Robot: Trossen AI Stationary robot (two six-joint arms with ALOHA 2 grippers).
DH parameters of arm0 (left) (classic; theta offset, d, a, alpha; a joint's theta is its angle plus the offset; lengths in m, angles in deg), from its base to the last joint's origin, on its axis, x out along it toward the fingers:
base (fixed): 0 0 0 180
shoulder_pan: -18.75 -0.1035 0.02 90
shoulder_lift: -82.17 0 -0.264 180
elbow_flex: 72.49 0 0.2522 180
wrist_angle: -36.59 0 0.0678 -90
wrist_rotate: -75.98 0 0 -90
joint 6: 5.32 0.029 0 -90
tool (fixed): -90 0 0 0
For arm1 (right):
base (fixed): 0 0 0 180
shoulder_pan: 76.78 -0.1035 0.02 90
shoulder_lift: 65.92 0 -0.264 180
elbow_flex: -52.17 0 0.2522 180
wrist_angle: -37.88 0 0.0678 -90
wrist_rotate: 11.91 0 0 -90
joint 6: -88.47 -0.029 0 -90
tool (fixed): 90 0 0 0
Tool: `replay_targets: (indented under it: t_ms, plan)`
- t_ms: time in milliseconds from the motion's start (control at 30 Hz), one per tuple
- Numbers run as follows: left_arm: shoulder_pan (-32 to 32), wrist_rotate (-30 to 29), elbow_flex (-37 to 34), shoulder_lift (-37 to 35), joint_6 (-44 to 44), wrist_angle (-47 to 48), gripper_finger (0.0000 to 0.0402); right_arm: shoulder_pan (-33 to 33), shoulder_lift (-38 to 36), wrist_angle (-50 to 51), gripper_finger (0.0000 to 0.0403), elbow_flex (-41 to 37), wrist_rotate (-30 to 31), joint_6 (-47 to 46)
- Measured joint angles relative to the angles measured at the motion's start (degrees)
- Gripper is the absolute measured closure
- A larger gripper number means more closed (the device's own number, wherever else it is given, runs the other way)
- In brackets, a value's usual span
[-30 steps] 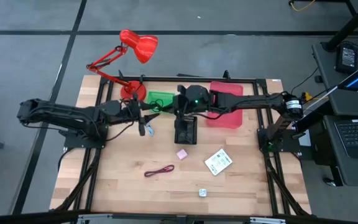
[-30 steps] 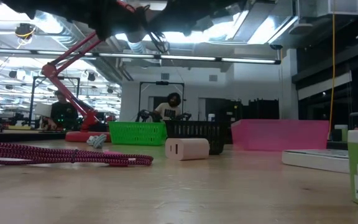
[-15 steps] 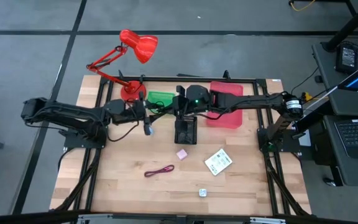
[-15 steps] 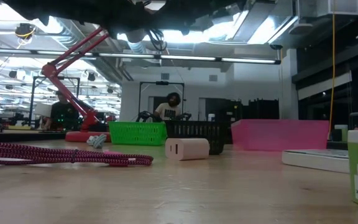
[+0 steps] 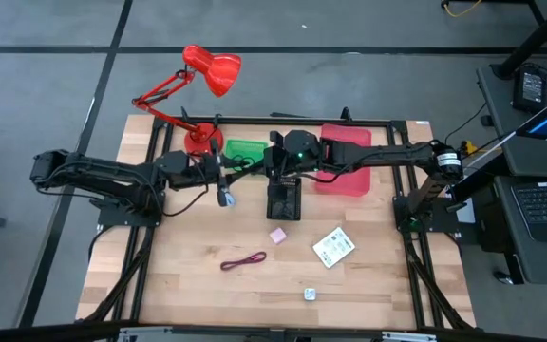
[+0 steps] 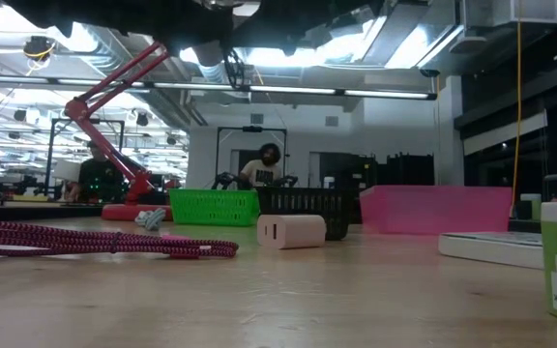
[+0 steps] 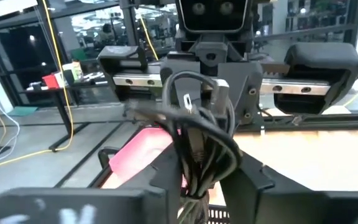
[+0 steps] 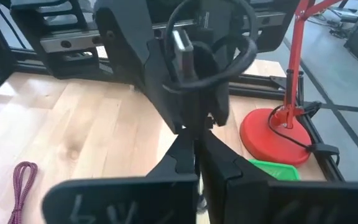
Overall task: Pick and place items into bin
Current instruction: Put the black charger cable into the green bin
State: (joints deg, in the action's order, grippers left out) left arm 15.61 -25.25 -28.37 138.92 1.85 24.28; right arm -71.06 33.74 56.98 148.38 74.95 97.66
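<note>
A coiled black cord [image 7: 199, 146] hangs in the air between my two grippers, above the table's far middle. My right gripper [image 8: 195, 138] is shut on it. My left gripper [image 7: 205, 183] faces it from the table's left, with a finger on each side of the coil. On the tabletop lie a blue-white piece [image 5: 227, 199], a pink cube [image 5: 277, 235], a maroon cord [image 5: 243, 260], a white printed packet [image 5: 333, 246] and a tiny white cube [image 5: 309, 294]. A black bin [image 5: 284, 201] stands below the right gripper. My left gripper pinches the cord's bundled strands [image 7: 194, 177] between its two fingers, coming level from the table's left. The coil's loop [image 7: 191, 87] stands up above the fingers, clear of the table. My right gripper pinches the coil [image 8: 194, 121] between its shut fingertips, slanting down from the table's right. The loop [image 8: 229, 34] rises above them; the left gripper's body hides the exact spot.
A green bin [image 5: 245, 151] and a pink bin [image 5: 347, 171] stand at the far side, either side of the black bin. The red desk lamp [image 5: 200, 104] rises at the far left. The near half of the table holds only the small loose items.
My left gripper's fingers have drawn together around the black cord that the right gripper holds up, and the wrist has rolled a little. The cord stays in the air. My right gripper has kept still.
</note>
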Motion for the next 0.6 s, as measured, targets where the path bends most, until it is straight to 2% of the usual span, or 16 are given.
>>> replay_targets:
  t_ms: [100,400,600]
  plan:
    - [0.0,-0.1,0.0,0.0,1.4,0.4,0.0351,0.0,0.0,0.1,0.0399,0.0,0.0,0.0]
    - [0.0,0.0,0.0,-0.2,3.0,1.0,0.0353,0.2,0.0,2.1,0.0401,0.0,0.0,-0.1]
    - [0.0,-1.3,0.0,-4.5,3.1,6.6,0.0353,0.5,-0.4,4.6,0.0402,0.0,0.0,-0.1]
